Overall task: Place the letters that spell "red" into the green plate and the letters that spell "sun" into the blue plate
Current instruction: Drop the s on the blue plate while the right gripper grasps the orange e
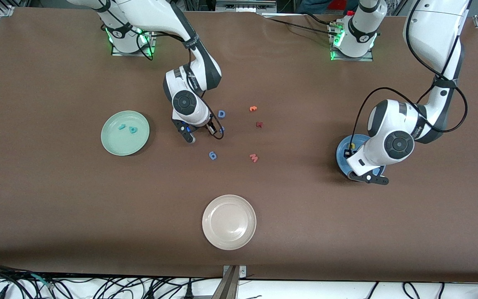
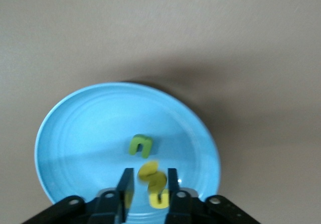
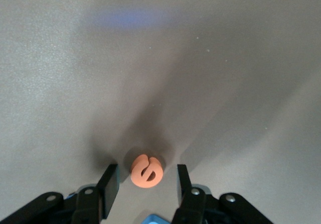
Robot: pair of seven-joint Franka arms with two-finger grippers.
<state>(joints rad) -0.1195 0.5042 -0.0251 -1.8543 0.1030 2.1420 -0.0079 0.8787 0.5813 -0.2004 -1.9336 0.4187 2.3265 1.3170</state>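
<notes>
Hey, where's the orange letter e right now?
In the right wrist view, the orange e lies on the brown table, between the right gripper's open fingers and touching neither. The front view hides it under that gripper.

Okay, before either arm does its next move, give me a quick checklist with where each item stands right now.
1. Orange "e" lies between the right gripper's fingers: ok, jaws open on either side of it, not touching.
2. Teal "r" and teal "d" lie in the green plate: ok.
3. Green "n" lies in the blue plate: ok.
4. Yellow "s" is free of the left gripper over the blue plate: cannot tell, it looks blurred between the open jaws.
5. Yellow "u" lies in the blue plate: ok, seen just below the "s".
6. Blue "D", beside the right gripper, is clear of the grasp: ok.
</notes>
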